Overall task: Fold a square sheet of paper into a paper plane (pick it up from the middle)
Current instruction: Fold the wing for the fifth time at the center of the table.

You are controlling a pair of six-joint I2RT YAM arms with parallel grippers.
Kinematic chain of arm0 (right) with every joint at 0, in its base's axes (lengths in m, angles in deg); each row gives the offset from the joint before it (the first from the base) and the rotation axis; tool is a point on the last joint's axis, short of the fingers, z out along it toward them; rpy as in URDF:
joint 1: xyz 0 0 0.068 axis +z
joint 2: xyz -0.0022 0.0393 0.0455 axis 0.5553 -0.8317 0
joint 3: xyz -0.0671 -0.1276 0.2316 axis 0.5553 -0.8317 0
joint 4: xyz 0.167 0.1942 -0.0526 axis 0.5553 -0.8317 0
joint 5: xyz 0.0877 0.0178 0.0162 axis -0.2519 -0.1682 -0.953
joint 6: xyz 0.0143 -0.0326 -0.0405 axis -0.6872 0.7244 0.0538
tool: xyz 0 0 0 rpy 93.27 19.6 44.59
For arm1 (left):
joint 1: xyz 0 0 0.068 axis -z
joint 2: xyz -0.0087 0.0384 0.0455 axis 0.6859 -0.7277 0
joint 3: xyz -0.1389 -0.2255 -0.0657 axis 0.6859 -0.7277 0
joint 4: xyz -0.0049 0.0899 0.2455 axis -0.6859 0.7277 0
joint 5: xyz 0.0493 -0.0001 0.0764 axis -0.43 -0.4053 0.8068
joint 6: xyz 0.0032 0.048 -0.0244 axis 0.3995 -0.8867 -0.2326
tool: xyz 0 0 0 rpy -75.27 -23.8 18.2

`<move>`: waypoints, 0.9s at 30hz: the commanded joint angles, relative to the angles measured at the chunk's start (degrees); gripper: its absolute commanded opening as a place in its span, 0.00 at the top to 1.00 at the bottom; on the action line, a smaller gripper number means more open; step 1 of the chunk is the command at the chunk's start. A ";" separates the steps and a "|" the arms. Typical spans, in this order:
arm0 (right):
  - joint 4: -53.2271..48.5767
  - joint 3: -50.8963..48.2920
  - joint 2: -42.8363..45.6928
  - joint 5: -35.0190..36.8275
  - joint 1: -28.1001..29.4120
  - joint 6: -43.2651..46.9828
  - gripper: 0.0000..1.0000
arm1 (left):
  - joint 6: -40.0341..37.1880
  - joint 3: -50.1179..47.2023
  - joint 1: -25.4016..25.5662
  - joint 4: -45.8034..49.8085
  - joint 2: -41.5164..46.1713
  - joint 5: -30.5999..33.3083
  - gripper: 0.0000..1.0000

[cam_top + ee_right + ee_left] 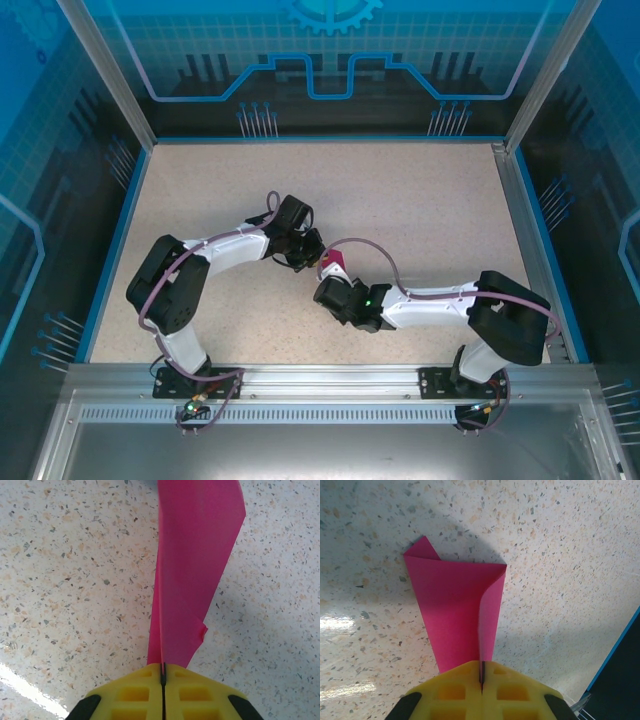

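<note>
Yellow jaws of left gripper (481,680) and right gripper (162,675), bottom centre, clench the folded magenta paper (452,610): light, floppy, likely best held at its crease.

One folded magenta-pink paper sheet (455,610), two white-and-black robot arms (215,255) (440,305), two yellow-fingered grippers (481,676) (162,672), one speckled beige table (420,200).

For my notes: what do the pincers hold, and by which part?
The left pincer and the right pincer each pinch a narrow end of the folded magenta-pink paper sheet.
</note>
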 commanded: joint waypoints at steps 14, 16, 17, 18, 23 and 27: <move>24.27 -11.70 8.13 -36.08 -16.05 -2.58 0.98 | -1.72 -2.26 0.11 2.85 10.52 7.62 0.44; 26.16 -12.42 8.06 -41.56 -18.80 -3.64 0.98 | -1.75 -3.21 0.11 2.39 11.85 8.51 0.43; 26.86 -12.55 7.83 -43.38 -19.85 -3.98 0.98 | -1.67 -3.67 0.11 1.87 12.27 8.57 0.42; 27.53 -12.47 7.25 -46.10 -20.96 -4.28 0.98 | -1.79 -4.04 0.10 1.17 12.48 8.34 0.42; 33.44 -12.52 1.89 -56.34 -25.66 -8.53 0.98 | -1.37 -6.19 0.57 -4.49 12.48 5.54 0.51; 39.28 -13.65 -1.47 -60.12 -27.68 -12.25 0.98 | -1.41 -7.33 1.31 -8.43 11.34 3.30 0.60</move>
